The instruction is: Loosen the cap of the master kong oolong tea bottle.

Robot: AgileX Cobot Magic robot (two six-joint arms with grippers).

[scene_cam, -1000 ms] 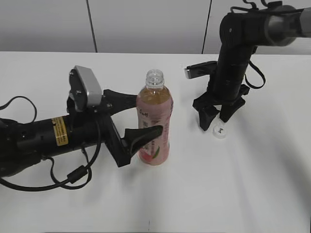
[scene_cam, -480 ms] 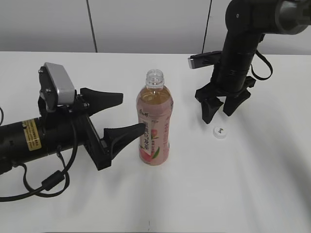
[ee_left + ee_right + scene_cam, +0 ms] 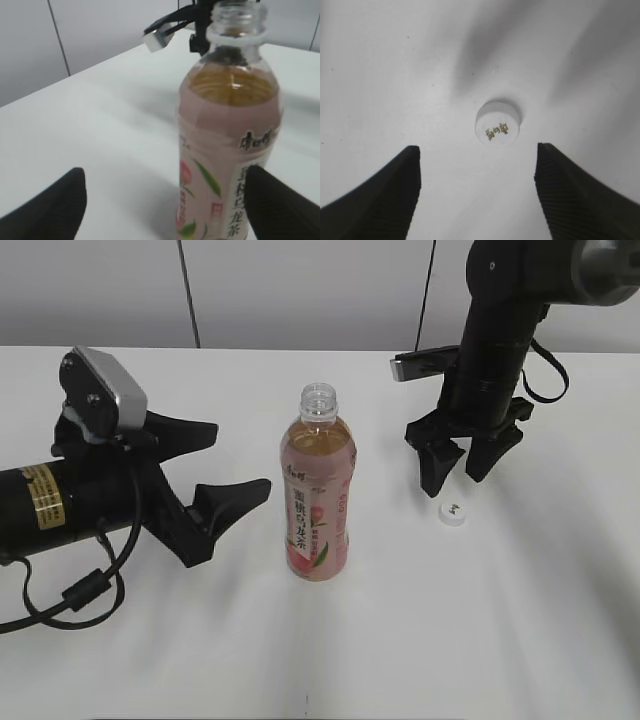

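Note:
The oolong tea bottle stands upright at the table's middle, its neck open with no cap on it; it also shows in the left wrist view. The white cap lies flat on the table to the bottle's right, and shows in the right wrist view. My left gripper is open and empty, to the left of the bottle and apart from it. My right gripper is open and empty, hanging just above the cap.
The white table runs to a grey panelled wall at the back. My left arm's body and cable lie along the table's left side.
My left gripper has drawn back to the left, off the bottle. My right gripper has risen off the cap, which stays on the table.

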